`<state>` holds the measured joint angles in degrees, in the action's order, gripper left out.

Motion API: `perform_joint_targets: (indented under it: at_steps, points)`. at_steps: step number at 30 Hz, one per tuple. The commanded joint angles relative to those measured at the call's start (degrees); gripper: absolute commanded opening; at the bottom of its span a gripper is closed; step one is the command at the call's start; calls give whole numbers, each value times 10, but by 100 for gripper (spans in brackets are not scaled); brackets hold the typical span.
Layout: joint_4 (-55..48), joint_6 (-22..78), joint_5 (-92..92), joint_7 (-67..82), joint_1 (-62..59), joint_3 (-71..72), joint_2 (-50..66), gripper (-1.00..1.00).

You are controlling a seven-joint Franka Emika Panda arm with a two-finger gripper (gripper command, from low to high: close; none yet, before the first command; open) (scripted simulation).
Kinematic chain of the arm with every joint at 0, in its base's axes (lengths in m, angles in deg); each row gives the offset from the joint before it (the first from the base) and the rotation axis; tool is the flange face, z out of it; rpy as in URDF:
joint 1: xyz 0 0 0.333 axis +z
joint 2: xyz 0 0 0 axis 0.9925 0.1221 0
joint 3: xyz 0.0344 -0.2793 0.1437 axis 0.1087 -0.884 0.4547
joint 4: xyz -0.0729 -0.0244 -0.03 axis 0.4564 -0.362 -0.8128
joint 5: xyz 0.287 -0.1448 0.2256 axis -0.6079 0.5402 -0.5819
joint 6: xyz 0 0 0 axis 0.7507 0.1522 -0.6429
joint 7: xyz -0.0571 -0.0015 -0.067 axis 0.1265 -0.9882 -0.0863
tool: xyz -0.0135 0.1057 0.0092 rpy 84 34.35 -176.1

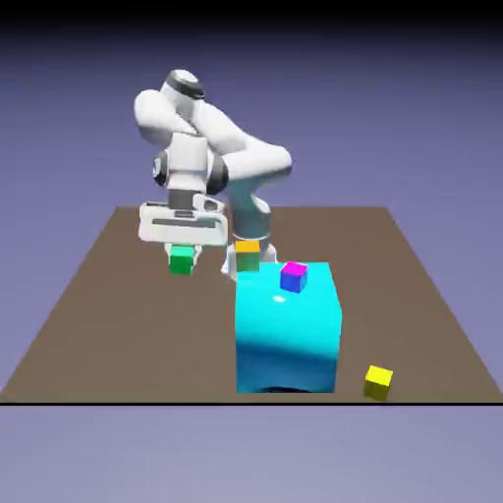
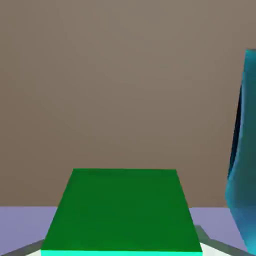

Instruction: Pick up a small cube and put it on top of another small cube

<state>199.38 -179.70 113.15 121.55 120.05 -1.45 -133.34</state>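
A small all-green cube (image 1: 181,263) sits between the fingers of my gripper (image 1: 182,255), which is shut on it left of the big cyan block (image 1: 288,329) in the exterior view. The same green cube (image 2: 122,212) fills the bottom middle of the hand view, large, hiding most of the fingers (image 2: 212,242), of which only grey slivers show beside it. Whether the cube rests on the brown table (image 1: 118,314) or hangs just above it I cannot tell.
A cube with an orange top and green sides (image 1: 248,254) stands on top of the cyan block. A cube with a magenta top and blue sides (image 1: 293,277) sits on that block. A yellow cube (image 1: 378,381) lies near the table's front edge. The cyan block (image 2: 245,150) fills the hand view's right edge.
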Motion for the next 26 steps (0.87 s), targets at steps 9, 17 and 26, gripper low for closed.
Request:
perform_joint_targets:
  at_steps: [9,17,26]
  points:
    - [5,103,-173,-37,47,187,-48,-100]
    - [19,152,-230,-48,97,235,-80,-100]
    - [40,104,-170,-64,96,175,-54,100]
